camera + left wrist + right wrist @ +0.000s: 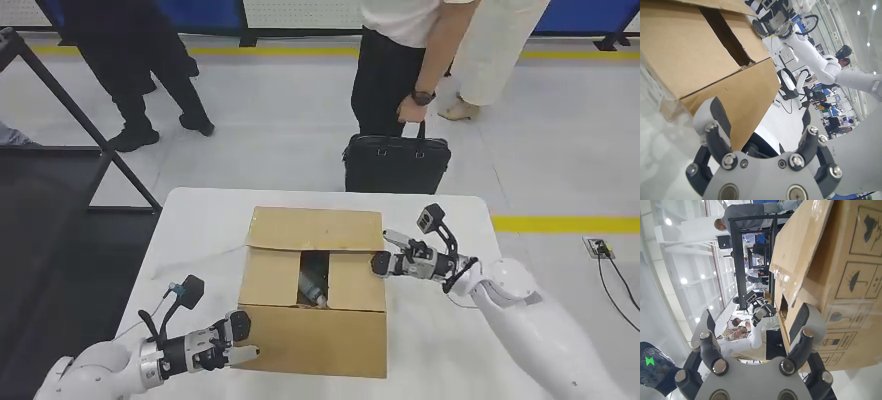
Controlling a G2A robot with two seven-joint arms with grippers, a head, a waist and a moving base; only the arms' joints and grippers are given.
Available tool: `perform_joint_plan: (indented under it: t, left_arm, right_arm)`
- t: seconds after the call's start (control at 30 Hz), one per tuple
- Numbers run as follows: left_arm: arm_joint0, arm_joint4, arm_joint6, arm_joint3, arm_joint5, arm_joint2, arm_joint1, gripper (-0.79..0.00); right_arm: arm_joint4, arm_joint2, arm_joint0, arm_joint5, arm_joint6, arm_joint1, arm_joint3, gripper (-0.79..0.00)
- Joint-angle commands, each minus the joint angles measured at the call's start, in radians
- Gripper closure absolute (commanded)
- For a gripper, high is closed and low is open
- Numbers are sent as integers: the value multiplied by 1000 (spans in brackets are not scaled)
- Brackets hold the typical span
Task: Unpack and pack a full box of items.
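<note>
The cardboard box (312, 335) rests on the bench (200, 215). The left gripper (243, 338) has its jaws open at a box corner. The right gripper (386, 252) has its jaws open against the opposite side.

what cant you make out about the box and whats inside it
1. Contents, top view: the flaps of the box cover all but a narrow gap. The one item showing there looks like a plastic bottle.
2. Left wrist view: the gap lies in shadow, so the inside is hidden.
3. Right wrist view: whether the right gripper touches the box wall; one finger overlaps it.
</note>
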Motion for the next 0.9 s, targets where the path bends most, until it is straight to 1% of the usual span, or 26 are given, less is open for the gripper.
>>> perform_joint_plan:
  t: [0.0, 0.2, 0.3, 0.37, 0.4, 0.77, 0.83, 0.87]
  left_arm:
    - [0, 0, 0, 0, 0, 0, 0, -785]
    - [0, 0, 0, 0, 0, 0, 0, -785]
    - [0, 0, 0, 0, 0, 0, 0, -785]
    - [0, 0, 0, 0, 0, 0, 0, -785]
    - [0, 0, 0, 0, 0, 0, 0, -785]
    - [0, 0, 0, 0, 0, 0, 0, -785]
    - [0, 0, 0, 0, 0, 0, 0, -785]
    - [0, 0, 0, 0, 0, 0, 0, -785]
  right_arm:
    - [20, -5, 14, -14, -17, -12, 16, -785]
    - [34, -13, 59, -84, -109, -48, 51, -785]
    - [14, -20, 83, -110, -196, -66, 55, -785]
    - [-4, -26, 97, -118, -277, -80, 62, -785]
    - [-48, -35, 110, -120, -315, -85, 69, -785]
    - [-48, -35, 110, -120, -315, -85, 69, -785]
    - [-36, -33, 99, -109, -323, -89, 38, -785]
    - [-57, -36, 105, -101, -337, -92, 31, -785]
